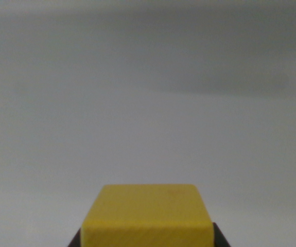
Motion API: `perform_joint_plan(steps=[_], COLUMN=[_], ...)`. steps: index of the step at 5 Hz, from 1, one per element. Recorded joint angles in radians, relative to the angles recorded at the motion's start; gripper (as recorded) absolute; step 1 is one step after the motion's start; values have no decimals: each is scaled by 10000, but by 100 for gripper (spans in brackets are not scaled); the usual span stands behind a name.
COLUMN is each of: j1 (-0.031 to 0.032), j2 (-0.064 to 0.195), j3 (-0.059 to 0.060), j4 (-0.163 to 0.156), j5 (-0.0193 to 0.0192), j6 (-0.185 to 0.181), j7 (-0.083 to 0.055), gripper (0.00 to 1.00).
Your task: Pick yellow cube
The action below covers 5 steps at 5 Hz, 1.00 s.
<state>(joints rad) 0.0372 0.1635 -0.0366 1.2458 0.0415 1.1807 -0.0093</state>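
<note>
Yellow is the only strong colour here: 1 yellow cube sits at the bottom centre of the wrist view, cut off by the lower edge of the picture. 2 of its faces show, a top face that narrows slightly toward the far side and a front face below it with faint diagonal grain. Its front edge runs level from the wrist view's left to the wrist view's right, so it sits square to the camera, with no long axis to report. Dark slivers of the gripper show at both lower corners of the cube, 1 on each side and tight against it; the pincer appears closed on the cube, though the contact points themselves are out of frame. The rest of the picture is a plain pale grey surface, blurred, with a darker band across the top and a soft shadow toward the upper right. The room above and to both sides of the cube is open. No container is in view.
</note>
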Motion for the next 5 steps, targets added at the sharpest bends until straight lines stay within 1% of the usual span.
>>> perform_joint_plan(steps=[1,2,3,4,5], j1=[0,2,2,4,4], j2=[0,-160,-160,-319,-319], j3=[0,-5,-5,-9,-9], j4=[0,313,313,624,624], j5=[0,-16,-16,-31,-31], j6=[0,473,473,941,941], j7=[0,20,20,40,40], gripper=[100,100,100,100,100])
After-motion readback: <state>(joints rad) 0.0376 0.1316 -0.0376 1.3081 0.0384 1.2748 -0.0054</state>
